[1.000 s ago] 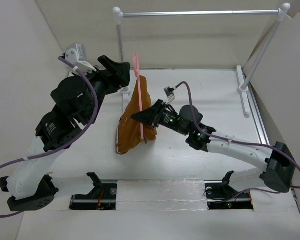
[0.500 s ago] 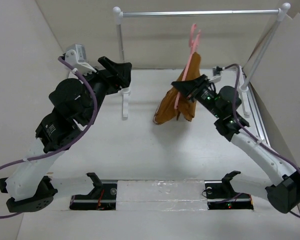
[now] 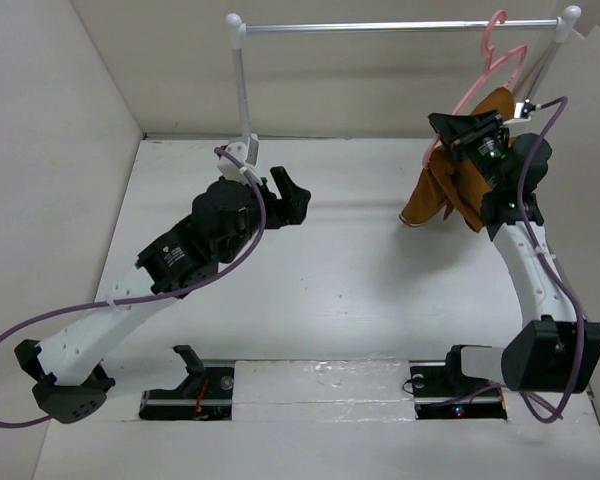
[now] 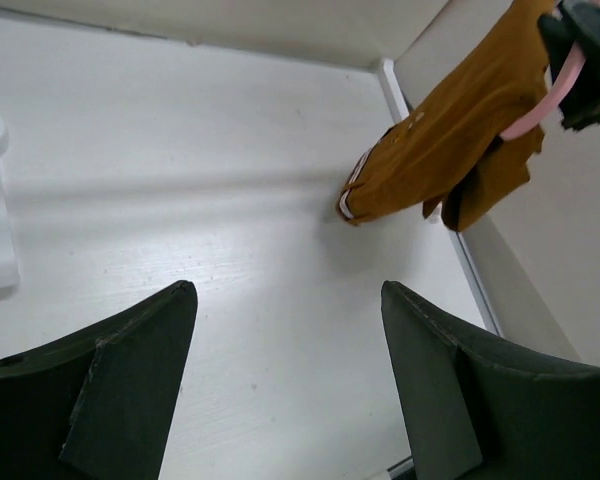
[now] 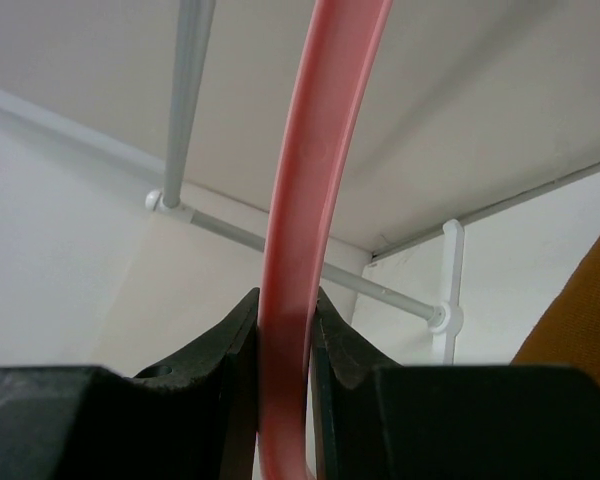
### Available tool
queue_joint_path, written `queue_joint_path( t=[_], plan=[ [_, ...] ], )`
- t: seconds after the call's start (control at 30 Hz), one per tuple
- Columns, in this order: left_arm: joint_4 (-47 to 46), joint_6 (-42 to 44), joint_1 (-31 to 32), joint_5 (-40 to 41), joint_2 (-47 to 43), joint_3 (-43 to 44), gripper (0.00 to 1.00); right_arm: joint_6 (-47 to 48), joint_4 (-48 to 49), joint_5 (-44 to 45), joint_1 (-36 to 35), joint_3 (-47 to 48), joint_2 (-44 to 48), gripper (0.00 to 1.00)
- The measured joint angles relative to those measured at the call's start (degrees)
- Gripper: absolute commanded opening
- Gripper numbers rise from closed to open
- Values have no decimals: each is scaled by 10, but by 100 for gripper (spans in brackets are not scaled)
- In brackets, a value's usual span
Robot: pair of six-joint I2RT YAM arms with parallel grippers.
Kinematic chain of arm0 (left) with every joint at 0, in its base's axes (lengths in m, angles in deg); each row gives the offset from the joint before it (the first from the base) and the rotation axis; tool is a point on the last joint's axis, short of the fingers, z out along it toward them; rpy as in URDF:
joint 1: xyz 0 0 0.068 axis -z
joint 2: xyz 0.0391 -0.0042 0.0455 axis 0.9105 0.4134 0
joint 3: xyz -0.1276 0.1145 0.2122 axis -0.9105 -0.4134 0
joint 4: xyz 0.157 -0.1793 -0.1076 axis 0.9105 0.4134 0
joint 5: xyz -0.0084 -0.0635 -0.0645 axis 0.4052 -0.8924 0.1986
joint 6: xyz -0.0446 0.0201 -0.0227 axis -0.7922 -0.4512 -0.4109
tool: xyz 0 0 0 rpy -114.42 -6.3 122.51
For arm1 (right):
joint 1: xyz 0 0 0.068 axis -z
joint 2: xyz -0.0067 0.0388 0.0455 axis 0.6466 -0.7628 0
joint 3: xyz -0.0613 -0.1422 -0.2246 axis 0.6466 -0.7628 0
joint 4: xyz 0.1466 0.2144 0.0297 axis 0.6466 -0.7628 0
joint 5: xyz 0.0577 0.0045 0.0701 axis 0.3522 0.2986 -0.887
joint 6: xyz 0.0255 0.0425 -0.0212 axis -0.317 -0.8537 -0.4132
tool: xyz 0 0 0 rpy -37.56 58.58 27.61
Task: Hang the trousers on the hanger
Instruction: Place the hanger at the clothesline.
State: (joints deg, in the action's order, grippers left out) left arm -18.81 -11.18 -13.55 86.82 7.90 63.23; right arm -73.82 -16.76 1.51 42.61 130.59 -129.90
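Hanger (image 3: 472, 88) stood nearly upright, its long axis rising from the right end effector (image 3: 467, 130), which pinched its side arm narrowly. Its hook reached the rail (image 3: 380, 27) at the far right end. Trousers (image 3: 448, 195) hung draped on it. Left end effector (image 3: 290, 195) gaped wide and empty, well apart over the surface (image 3: 360, 270).

No text, label, brand, number or sign can be read in any of the views.
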Motion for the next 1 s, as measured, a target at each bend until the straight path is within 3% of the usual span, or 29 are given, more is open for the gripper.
queue_joint_path(
  t=[0.4, 0.67, 0.73, 0.77, 0.83, 0.87, 0.93, 0.97, 1.0],
  plan=[
    [0, -31, 0, -19, -26, -42, 71, -69, 72, -74, 51, 104, -158, 0],
    [0, -39, 0, -21, -26, -47, 71, -104, 123, -91, 67, 94, -180, 0],
    [1, -40, 0, -21, -26, -53, 71, -107, 144, -94, 71, 76, -180, 11],
    [1, -41, 0, -21, -25, -55, 72, -107, 153, -94, 73, 66, -180, 26],
    [1, -42, 0, -21, -24, -60, 72, -104, 174, -98, 76, 45, -180, 37],
    [1, -42, 0, -21, -22, -61, 73, -98, 184, -98, 78, 40, -177, 49],
    [-4, -42, 0, -20, -17, -65, 73, -87, 197, -101, 82, 30, -167, 56],
    [-10, -42, 0, -21, -15, -71, 73, -80, 200, -103, 86, 26, -160, 72],
    [-18, -42, 0, -21, -13, -81, 74, -74, 200, -106, 89, 24, -151, 77]
  ],
)
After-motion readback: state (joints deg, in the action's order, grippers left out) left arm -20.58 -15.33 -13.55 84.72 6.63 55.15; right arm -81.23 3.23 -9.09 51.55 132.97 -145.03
